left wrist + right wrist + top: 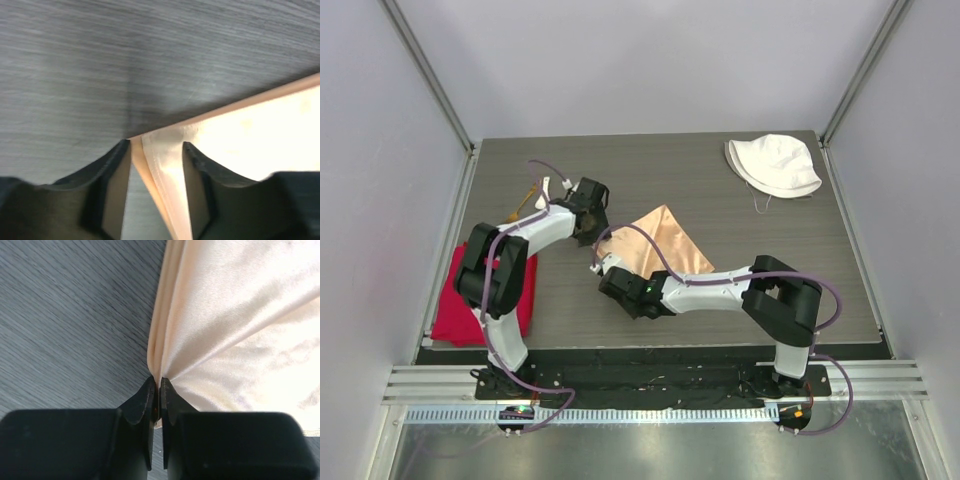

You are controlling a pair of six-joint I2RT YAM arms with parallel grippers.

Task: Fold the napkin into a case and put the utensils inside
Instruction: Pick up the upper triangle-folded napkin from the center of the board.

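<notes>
Hold the left fold of the napkin (pixel 660 245), mid-table, firmly in the clamped right gripper (pixel 159 385). Shut the left gripper (pixel 155 150), now spread astride its corner, fully before lifting. Then draw both across together, taut and level, laying edges flush.

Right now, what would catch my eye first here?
The shiny peach napkin lies in the middle, the right gripper shut on its edge and the left gripper open around a corner. A bright red cloth sits at the left edge, a white hat at the far right.
</notes>
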